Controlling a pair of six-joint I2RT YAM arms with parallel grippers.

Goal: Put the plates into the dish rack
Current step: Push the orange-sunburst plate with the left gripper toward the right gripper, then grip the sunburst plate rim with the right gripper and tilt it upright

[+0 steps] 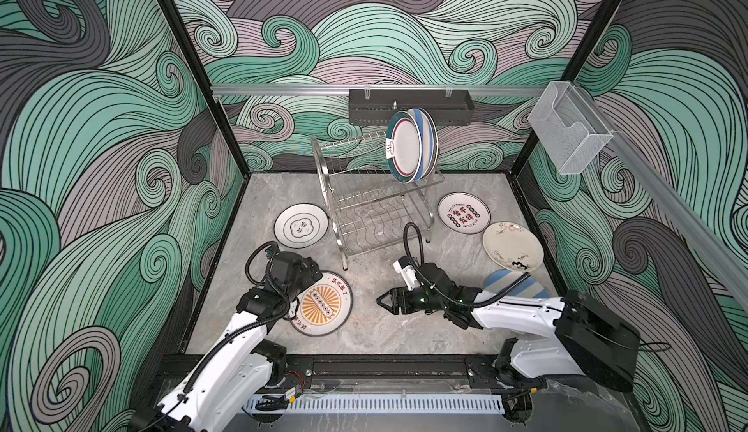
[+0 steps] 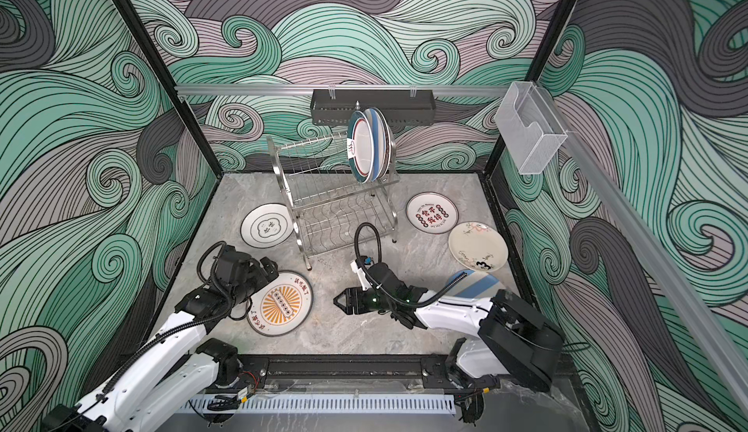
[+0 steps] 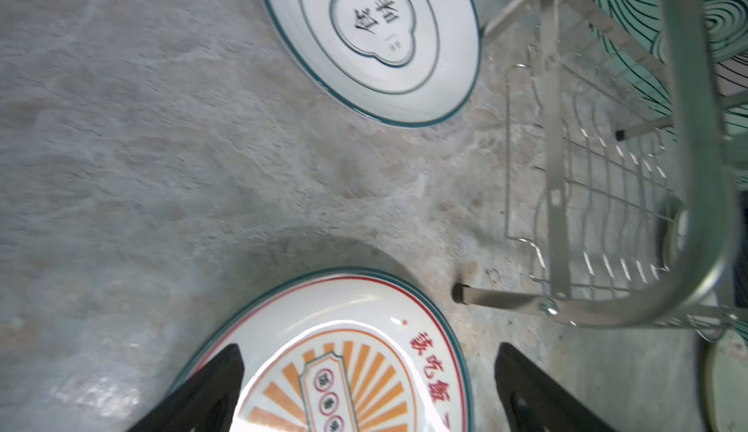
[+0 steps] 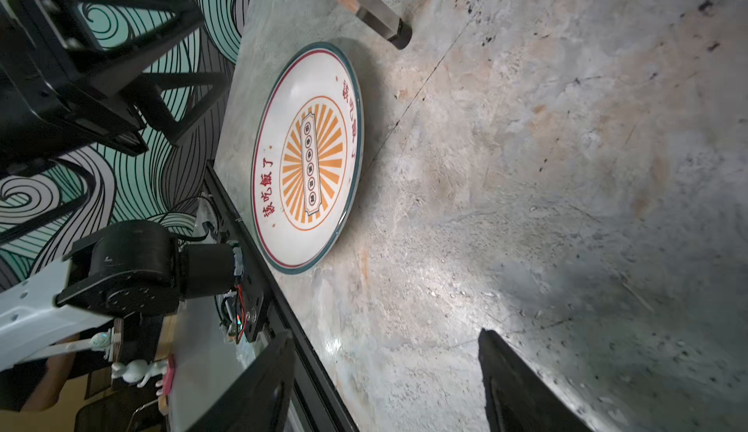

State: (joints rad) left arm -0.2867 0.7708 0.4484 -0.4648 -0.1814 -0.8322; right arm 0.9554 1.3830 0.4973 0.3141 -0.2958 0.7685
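Currently the teal-rimmed plate (image 1: 404,148) and a blue-striped plate (image 1: 430,142) stand upright together in the upper tier of the dish rack (image 1: 356,207); five more lie flat on the table (image 1: 384,328) around it. Over the sunburst plate (image 1: 324,306) the left gripper (image 3: 368,349) hangs with jaws spread; the right gripper (image 4: 384,335), spread and empty, hovers near it

Five plates (image 1: 300,225) on table (image 1: 384,328), two-plus in one dish rack (image 1: 366,207).
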